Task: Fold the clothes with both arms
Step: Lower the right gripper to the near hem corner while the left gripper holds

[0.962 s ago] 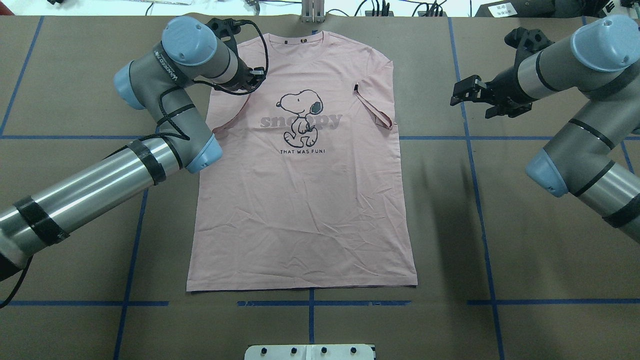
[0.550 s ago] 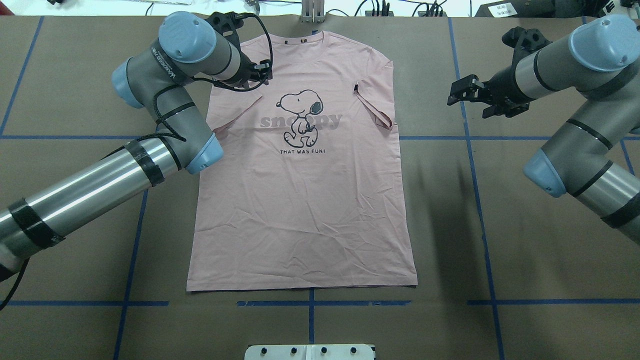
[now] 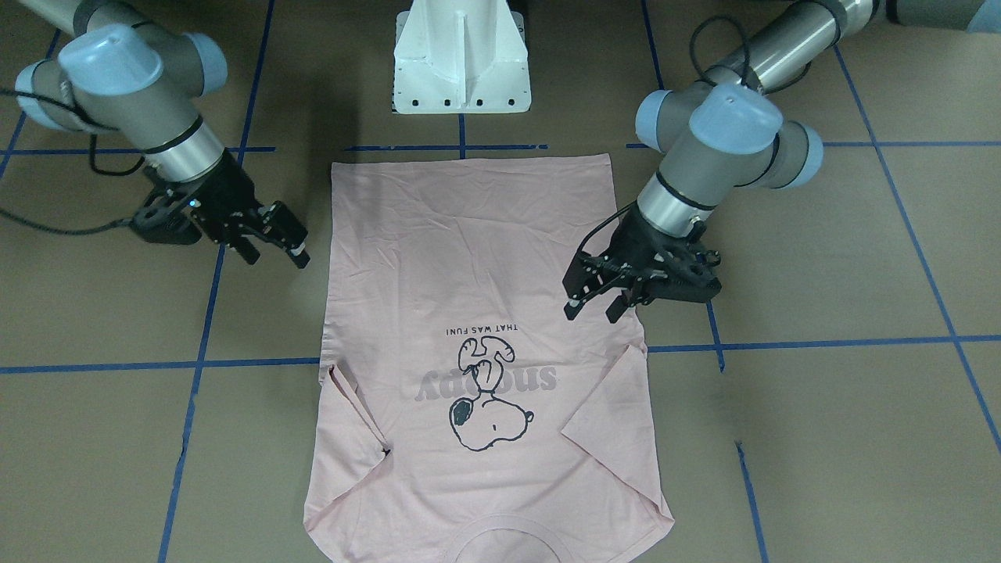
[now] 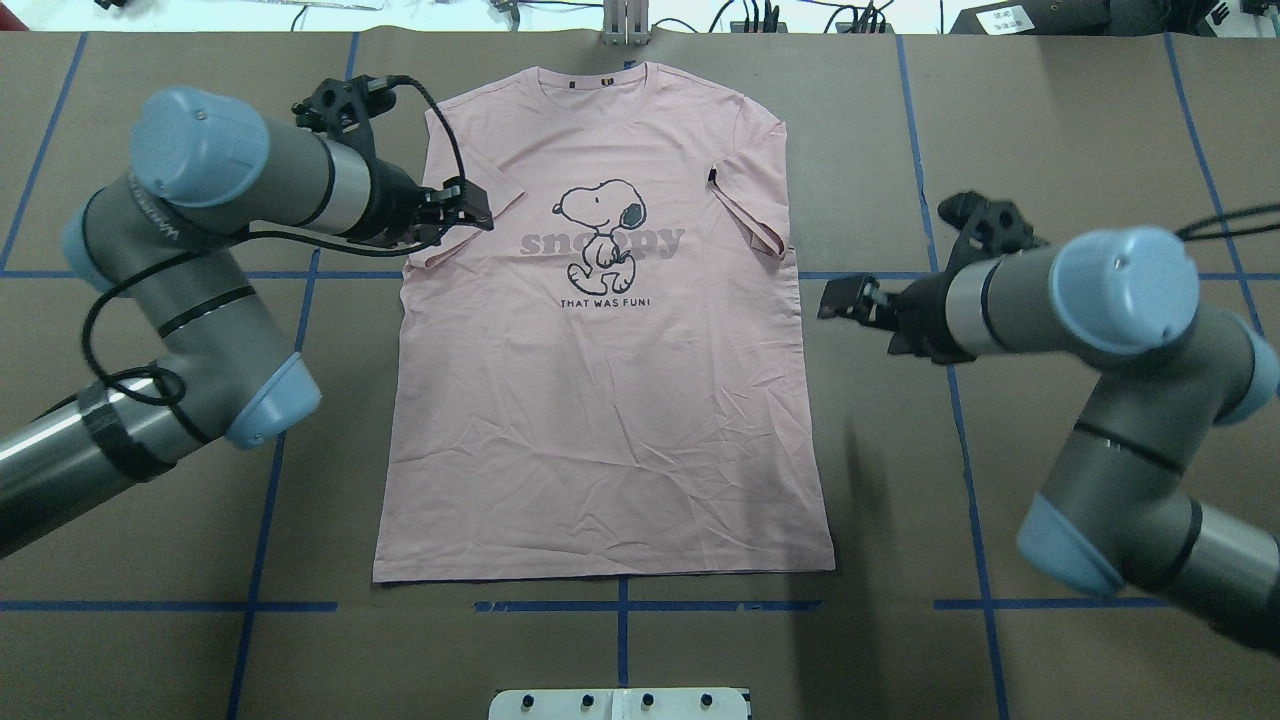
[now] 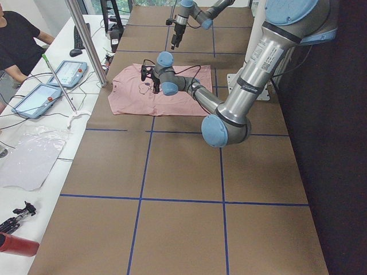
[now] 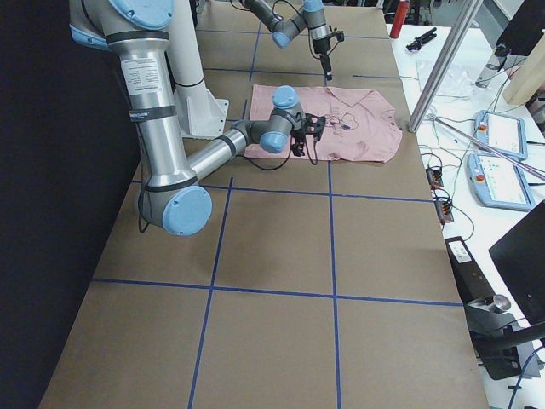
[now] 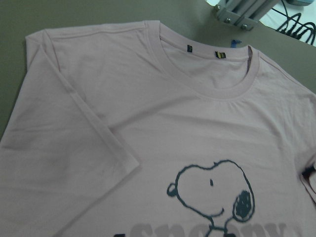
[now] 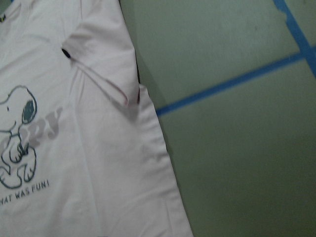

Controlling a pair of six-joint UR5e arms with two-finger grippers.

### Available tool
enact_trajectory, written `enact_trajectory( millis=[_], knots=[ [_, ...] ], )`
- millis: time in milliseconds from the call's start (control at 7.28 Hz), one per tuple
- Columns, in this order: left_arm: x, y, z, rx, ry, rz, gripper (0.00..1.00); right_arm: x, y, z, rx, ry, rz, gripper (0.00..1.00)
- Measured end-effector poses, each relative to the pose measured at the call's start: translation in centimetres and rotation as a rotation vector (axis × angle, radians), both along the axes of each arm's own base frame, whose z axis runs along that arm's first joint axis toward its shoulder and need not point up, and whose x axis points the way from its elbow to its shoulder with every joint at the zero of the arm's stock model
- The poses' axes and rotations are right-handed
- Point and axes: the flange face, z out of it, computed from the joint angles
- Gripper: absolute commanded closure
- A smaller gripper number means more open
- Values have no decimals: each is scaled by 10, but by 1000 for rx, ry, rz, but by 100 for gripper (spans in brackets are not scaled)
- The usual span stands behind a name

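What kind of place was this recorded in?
Probably a robotics lab: a paper-covered table gridded with blue tape, a white robot pedestal, and teach pendants on a side bench.

T-shirt [image 4: 600, 420]: one, pale pink.
Sleeves [image 4: 757, 190]: two on that shirt.
Snoopy print [image 4: 600, 235]: one.
Collar tags [image 7: 190, 48]: two small ones inside the neckline.
Arms: two, the left arm [image 4: 230, 190] and the right arm [image 4: 1080, 290].
Pincers: two, the left pincer [image 3: 593, 311] and the right pincer [image 3: 275, 256], each with two fingers.
White pedestal [image 3: 461, 59]: one.
Bench [image 4: 1050, 520]: one.
Screen consoles [image 5: 69, 73]: two, lying on the bench.
Person [image 5: 17, 43]: one, at the edge of the left side view.
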Motion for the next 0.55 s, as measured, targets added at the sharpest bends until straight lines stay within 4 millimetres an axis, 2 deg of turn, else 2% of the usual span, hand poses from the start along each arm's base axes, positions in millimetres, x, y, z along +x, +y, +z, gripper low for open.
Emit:
enact_trajectory(
  millis=[137,275,412,550],
  knots=[
    [-13,15,11,-8,2,17,29,-19,55,-1,-18,3,23,4],
    [-18,23,22,-31,2,42,29,-40,106,-1,-26,19,55,11],
    [-19,27,29,-53,2,50,27,-57,144,-2,-26,39,86,11],
    [-20,27,33,-66,-3,45,26,-67,173,-5,-35,55,105,12]
  ],
)
